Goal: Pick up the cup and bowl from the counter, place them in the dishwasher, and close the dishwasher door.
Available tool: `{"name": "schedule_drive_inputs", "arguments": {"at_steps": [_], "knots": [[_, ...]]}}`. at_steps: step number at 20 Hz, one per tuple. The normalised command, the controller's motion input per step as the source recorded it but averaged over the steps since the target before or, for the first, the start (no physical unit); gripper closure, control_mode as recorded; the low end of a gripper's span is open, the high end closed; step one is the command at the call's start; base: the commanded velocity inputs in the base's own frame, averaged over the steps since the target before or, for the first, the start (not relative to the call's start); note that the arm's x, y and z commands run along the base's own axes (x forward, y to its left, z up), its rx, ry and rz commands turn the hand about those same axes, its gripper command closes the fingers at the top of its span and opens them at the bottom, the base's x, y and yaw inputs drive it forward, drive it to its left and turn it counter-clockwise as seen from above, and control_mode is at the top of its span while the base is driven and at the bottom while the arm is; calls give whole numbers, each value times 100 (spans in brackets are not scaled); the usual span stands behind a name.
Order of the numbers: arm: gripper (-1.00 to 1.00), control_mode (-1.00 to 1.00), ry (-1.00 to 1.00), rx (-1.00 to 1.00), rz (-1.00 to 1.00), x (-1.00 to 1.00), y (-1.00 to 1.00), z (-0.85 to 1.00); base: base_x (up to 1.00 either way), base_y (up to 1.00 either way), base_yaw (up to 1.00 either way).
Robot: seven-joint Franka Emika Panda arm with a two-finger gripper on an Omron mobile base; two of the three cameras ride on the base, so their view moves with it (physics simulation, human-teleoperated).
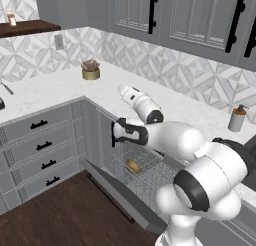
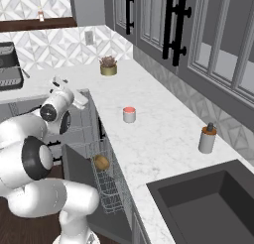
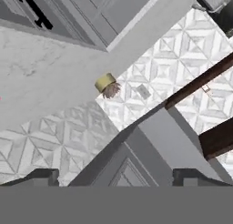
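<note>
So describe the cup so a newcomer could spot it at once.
Start at the long white marble counter that runs from the dark sink back toward the corner. About midway along it, past the open dishwasher, stands the cup: short, white and cylindrical. Its salmon-red top sets it apart from the taller grey soap bottle and the gold plant pot.
</note>
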Motion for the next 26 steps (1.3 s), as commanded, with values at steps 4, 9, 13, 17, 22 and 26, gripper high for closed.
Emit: {"name": "schedule_drive_inputs", "arguments": {"at_steps": [4,9,13,17,22,26], "knots": [[-100,-100,33,-80,7,-23,-5,93,0,0,0],[-100,-100,69,-62,13,-9,0,75,0,0,0],[-100,-100,58,-12,29,25,-22,-70,0,0,0],[-100,-100,35,-15,20,23,-6,-92,0,0,0],[-100,-100,18,-23,7,23,-5,-58,0,0,0],[-100,-100,20,-12,0,37,-40,-31,0,0,0]]}}
